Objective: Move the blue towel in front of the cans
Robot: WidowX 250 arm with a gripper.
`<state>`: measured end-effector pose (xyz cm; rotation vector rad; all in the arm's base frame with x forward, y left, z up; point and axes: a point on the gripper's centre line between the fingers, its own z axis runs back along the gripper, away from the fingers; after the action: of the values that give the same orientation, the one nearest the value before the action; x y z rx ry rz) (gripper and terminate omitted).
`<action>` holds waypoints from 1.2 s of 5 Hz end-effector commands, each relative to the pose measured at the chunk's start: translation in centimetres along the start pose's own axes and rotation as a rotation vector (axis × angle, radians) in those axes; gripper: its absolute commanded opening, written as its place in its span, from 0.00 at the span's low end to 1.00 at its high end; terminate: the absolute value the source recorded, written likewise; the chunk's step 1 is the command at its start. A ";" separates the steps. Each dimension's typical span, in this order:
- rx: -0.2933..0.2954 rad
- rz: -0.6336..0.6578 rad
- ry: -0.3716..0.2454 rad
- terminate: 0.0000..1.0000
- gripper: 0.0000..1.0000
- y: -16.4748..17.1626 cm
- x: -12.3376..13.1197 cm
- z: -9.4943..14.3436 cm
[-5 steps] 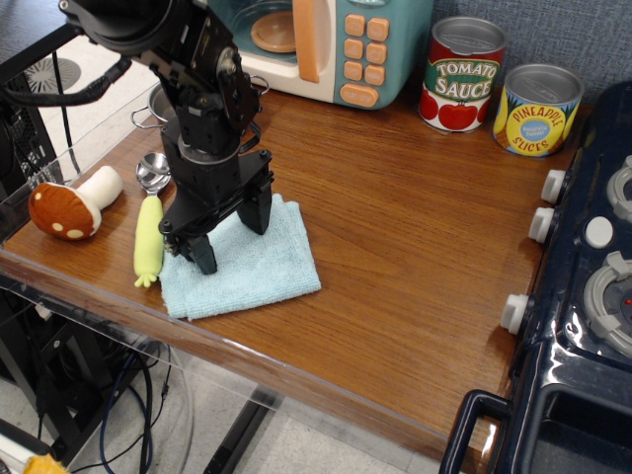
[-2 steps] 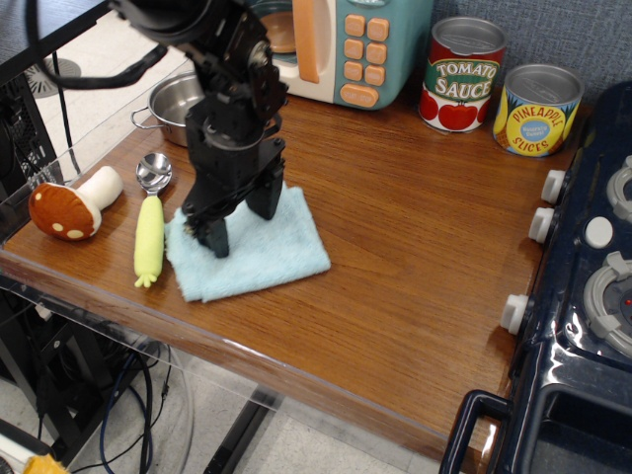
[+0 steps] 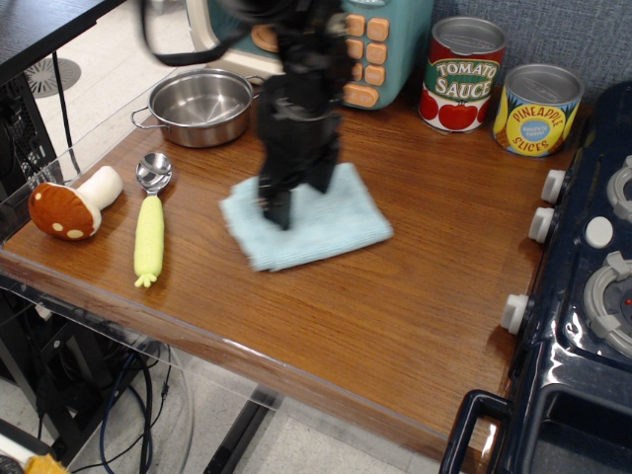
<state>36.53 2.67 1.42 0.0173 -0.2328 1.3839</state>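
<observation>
The blue towel [image 3: 341,222] lies flat near the middle of the wooden table, blurred by motion. My black gripper [image 3: 298,202] stands upright on the towel's left half, with its two fingers spread apart and both tips pressed down onto the cloth. The cans stand at the back right: the red-and-green Tomato Sauce can [image 3: 462,74] and the yellow-and-blue Pineapple Slices can [image 3: 536,109]. The towel is well to the front left of them, with bare table between.
A steel pot [image 3: 200,106] sits at the back left. A yellow-handled scoop [image 3: 150,222] and a toy mushroom [image 3: 69,204] lie at the left edge. A toy microwave [image 3: 370,49] stands behind the gripper. A dark toy stove [image 3: 592,296] borders the right side.
My gripper has slid to the right and a little toward the back, dragging the towel with it away from the scoop. The pot is now uncovered.
</observation>
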 end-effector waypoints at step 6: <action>-0.064 0.041 0.095 0.00 1.00 -8.7 -3.8 4.6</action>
<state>43.14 -3.94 2.55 -0.0446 -0.1270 1.4101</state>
